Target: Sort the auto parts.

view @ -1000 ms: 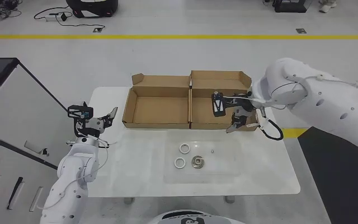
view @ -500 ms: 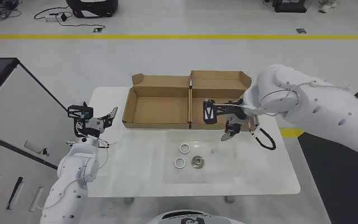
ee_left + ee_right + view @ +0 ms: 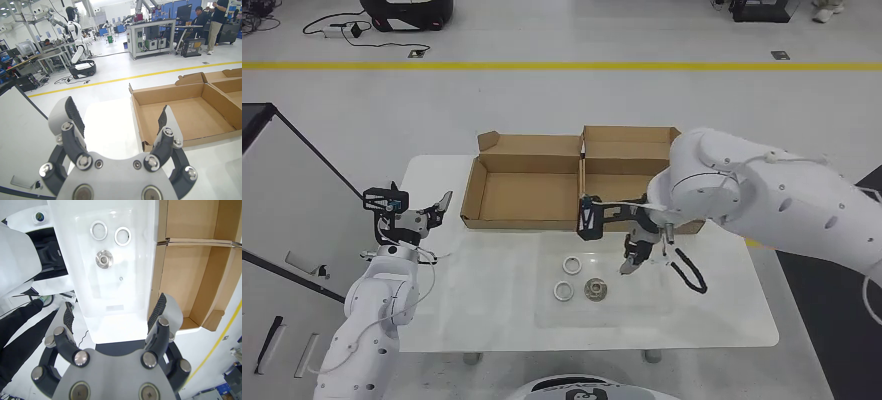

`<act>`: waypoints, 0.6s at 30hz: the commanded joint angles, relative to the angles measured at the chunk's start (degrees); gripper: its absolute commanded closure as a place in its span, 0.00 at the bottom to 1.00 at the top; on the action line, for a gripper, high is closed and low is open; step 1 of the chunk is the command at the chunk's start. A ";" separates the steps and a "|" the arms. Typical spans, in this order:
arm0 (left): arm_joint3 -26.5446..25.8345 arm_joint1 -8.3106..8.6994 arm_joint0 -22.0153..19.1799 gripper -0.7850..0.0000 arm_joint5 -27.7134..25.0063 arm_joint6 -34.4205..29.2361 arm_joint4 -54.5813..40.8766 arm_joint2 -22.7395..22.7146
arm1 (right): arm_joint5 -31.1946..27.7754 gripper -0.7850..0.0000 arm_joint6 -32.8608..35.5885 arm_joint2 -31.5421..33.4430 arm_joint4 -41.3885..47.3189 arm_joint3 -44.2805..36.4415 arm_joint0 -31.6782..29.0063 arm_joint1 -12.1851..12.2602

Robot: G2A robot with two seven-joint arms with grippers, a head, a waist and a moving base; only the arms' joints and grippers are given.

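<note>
Two pale rings (image 3: pixel 570 265) (image 3: pixel 563 291), a metal impeller disc (image 3: pixel 595 289) and a tiny nut (image 3: pixel 622 269) lie on a shallow clear tray (image 3: pixel 652 305) at the table's front. My right gripper (image 3: pixel 628 260) hangs open well above the tray, beside the nut, holding nothing. Its wrist view shows the open right gripper (image 3: pixel 113 311) with the nut (image 3: pixel 121 278), the disc (image 3: pixel 104 259) and the rings (image 3: pixel 98 230) (image 3: pixel 122 236) beyond it. My left gripper (image 3: pixel 432 212) (image 3: pixel 119 113) is open and empty over the table's left end.
Two open cardboard boxes stand side by side at the back of the table: the left box (image 3: pixel 522 197) (image 3: pixel 189 115) and the right box (image 3: pixel 617 190) (image 3: pixel 181 281). Bare white table (image 3: pixel 482 290) lies left of the tray.
My right arm has swung from over the right box leftwards and forwards, over the tray, still open. The left arm has not moved.
</note>
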 commanded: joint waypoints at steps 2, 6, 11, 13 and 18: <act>0.00 0.00 0.00 0.00 0.00 0.00 0.00 0.00 | 1.37 0.00 0.45 0.00 -0.91 0.85 -1.47 -1.62; 0.00 0.00 0.00 0.00 0.00 0.00 0.00 0.00 | 3.58 0.00 1.67 0.00 -1.68 2.09 -3.43 -3.44; 0.00 0.00 0.00 0.00 0.00 0.00 0.00 0.00 | 6.03 0.00 2.94 0.00 -1.90 2.68 -4.97 -4.81; 0.00 0.00 0.00 0.00 0.00 0.00 0.00 0.00 | 6.88 0.00 3.40 0.02 -2.17 2.61 -5.39 -5.21; 0.00 0.00 0.00 0.00 0.00 0.00 0.00 0.00 | 9.99 0.00 4.37 0.34 -2.85 1.90 -6.27 -5.68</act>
